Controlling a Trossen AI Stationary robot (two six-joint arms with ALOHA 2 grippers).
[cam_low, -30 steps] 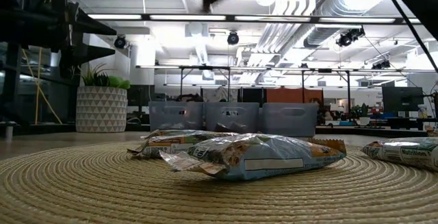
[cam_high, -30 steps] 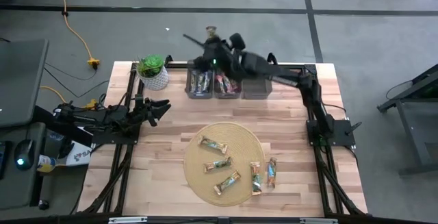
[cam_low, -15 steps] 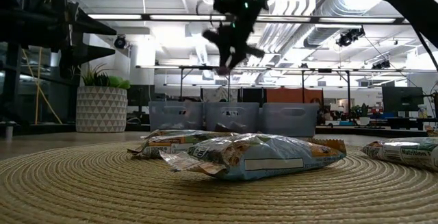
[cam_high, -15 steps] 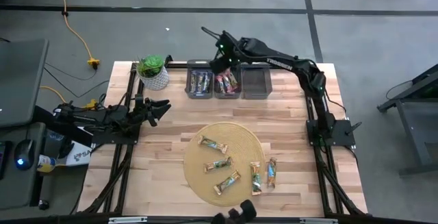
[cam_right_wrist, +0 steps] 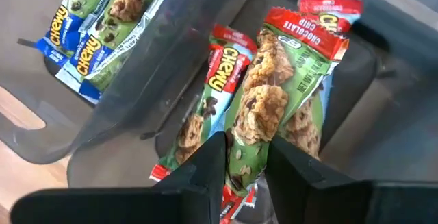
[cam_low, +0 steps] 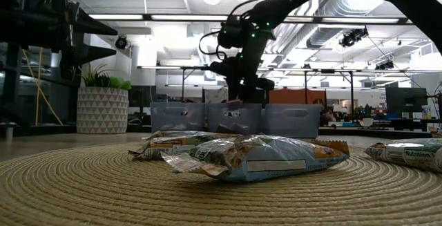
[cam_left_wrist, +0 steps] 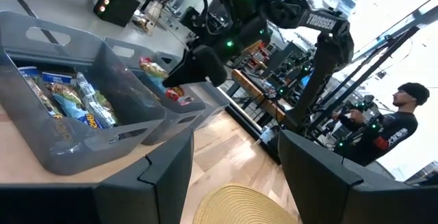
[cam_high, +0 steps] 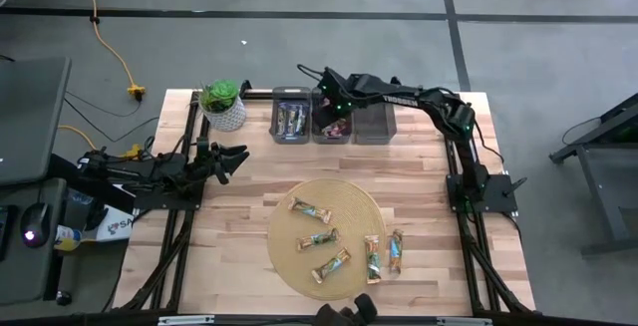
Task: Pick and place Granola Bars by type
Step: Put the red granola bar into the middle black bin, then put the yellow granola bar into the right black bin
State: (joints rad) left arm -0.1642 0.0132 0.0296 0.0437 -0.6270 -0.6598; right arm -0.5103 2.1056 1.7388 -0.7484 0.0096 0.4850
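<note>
Several granola bars lie flat on the round straw mat (cam_high: 324, 236), among them one at the mat's far side (cam_high: 310, 208) and one at its right edge (cam_high: 396, 251). Three grey bins stand in a row at the table's far edge. The left bin (cam_high: 291, 122) holds blue-wrapped bars (cam_right_wrist: 89, 18). My right gripper (cam_high: 329, 115) hangs over the middle bin (cam_high: 332, 127), pointing steeply down and shut on a green bar with red ends (cam_right_wrist: 274, 94). More such bars lie in the bin below it. My left gripper (cam_high: 239, 154) waits open at the table's left. My right gripper pinches the green bar near one end (cam_right_wrist: 244, 166) between its two fingers, which stand on the bar's two long sides. The fingers slant down from above and the bar runs on past them lengthwise. Its red far end (cam_right_wrist: 308, 39) reaches down into the middle bin over the bars there.
A potted plant (cam_high: 222, 105) stands at the far left corner beside the bins. The right bin (cam_high: 374, 122) stands next to the middle one. Bare wood lies between the bins and the mat. In the left wrist view a person (cam_left_wrist: 397, 125) stands beyond the table.
My right gripper has come down from high beyond the far edge to just over the middle bin, tipping from near level to steeply downward. It has kept the bar between its fingers the whole way.
</note>
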